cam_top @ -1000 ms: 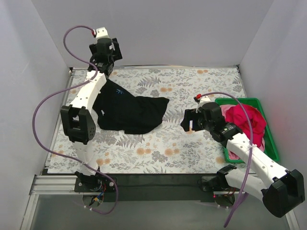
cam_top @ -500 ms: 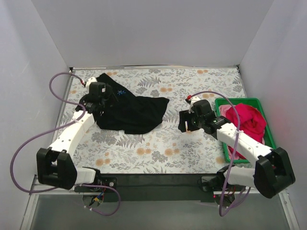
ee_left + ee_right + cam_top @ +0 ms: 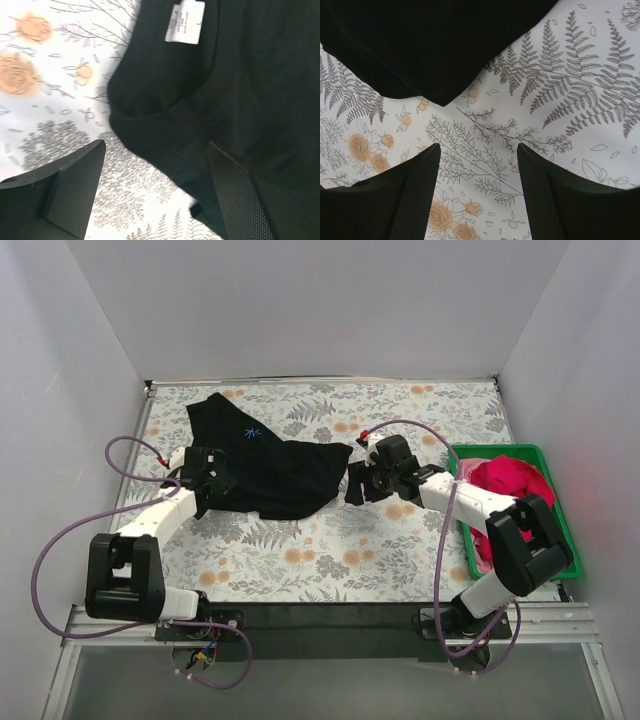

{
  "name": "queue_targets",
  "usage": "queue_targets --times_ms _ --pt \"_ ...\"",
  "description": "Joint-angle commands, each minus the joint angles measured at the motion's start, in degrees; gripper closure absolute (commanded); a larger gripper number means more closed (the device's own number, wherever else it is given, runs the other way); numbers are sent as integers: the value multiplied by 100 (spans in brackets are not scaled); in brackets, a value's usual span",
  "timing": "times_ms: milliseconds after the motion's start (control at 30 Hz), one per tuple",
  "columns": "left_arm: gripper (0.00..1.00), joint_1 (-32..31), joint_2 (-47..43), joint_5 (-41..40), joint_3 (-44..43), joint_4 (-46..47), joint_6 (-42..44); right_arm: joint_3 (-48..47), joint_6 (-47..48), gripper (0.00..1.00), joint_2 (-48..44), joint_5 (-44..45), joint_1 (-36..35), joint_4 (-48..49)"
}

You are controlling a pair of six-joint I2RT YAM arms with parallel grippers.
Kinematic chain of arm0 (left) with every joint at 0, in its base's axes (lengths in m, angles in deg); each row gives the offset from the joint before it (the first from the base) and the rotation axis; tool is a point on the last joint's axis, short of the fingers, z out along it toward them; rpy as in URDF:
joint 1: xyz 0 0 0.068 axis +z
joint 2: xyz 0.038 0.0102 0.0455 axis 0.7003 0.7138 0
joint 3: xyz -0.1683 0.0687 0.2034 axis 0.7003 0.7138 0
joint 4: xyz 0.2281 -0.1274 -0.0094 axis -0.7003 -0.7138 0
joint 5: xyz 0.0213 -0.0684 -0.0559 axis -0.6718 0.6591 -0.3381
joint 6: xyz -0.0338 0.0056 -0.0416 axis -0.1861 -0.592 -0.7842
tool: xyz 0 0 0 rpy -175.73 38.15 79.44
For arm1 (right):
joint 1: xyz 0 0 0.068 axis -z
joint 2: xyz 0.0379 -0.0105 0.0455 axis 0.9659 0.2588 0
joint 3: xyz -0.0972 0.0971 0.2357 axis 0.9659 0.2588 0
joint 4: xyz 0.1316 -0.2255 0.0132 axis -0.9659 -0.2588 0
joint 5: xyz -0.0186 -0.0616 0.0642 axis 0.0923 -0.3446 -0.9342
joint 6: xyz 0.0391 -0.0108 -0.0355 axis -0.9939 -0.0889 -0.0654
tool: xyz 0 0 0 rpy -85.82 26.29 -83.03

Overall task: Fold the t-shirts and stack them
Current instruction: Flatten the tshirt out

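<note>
I am holding the left gripper wide open, low over the left edge of the black t-shirt. Nothing is being gripped. One of its fingers is sitting over the bare patterned tablecloth, while the other is hanging over the black cloth. The curved seam of the collar is running between them. Just beyond the jaws, inside the neck opening, I am seeing a small white label.

I am keeping the right gripper open too, with a clear gap between its two fingers. Only the fern and flower print is showing in that gap, so it is holding nothing. A corner of the black t-shirt is lying just ahead of the fingertips, close to them but apart.

From the overhead view, the black t-shirt is lying spread and rumpled, not folded, on the left half of the table. One part is reaching toward the far edge and another is pointing right, toward the right gripper. The two arms are reaching in low from either side of it.

The red t-shirt is sitting bunched up in the green crate at the right edge of the table, well apart from the black one.
</note>
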Motion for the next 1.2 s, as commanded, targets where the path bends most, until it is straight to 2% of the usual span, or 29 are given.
queue_targets --times_ms 0,267,367,500,533,633,667,767,800,900,1067,1167 --pt "24 14 176 254 71 421 -153 -263 18 41 249 -338 -71 465" --pt "29 14 747 456 123 747 -56 -439 -70 40 899 -470 -255 1018" --pt "37 14 888 395 141 826 58 -527 -140 38 1233 -601 -273 1317" --pt "52 14 914 308 211 1019 242 -694 -281 37 1672 -769 -335 1660" --pt "61 14 923 290 211 1054 286 -729 -307 37 1812 -813 -352 1817" --pt "76 14 836 184 220 1186 462 -852 -404 39 1998 -910 -344 2038" --pt "85 14 809 158 194 1195 515 -913 -413 41 2025 -901 -352 2030" --pt "100 14 582 9 36 1116 673 -1011 -343 58 1990 -875 -352 2039" --pt "100 14 502 -9 1 1073 700 -1011 -317 76 1946 -857 -352 2030" --pt "100 14 168 -44 -140 898 849 -862 -194 99 1657 -655 -352 1977" --pt "100 14 -263 8 -762 212 1138 -562 -36 99 524 -138 -335 1241" --pt "100 14 -579 -18 -1376 -412 1323 -833 0 99 -224 109 -335 29"
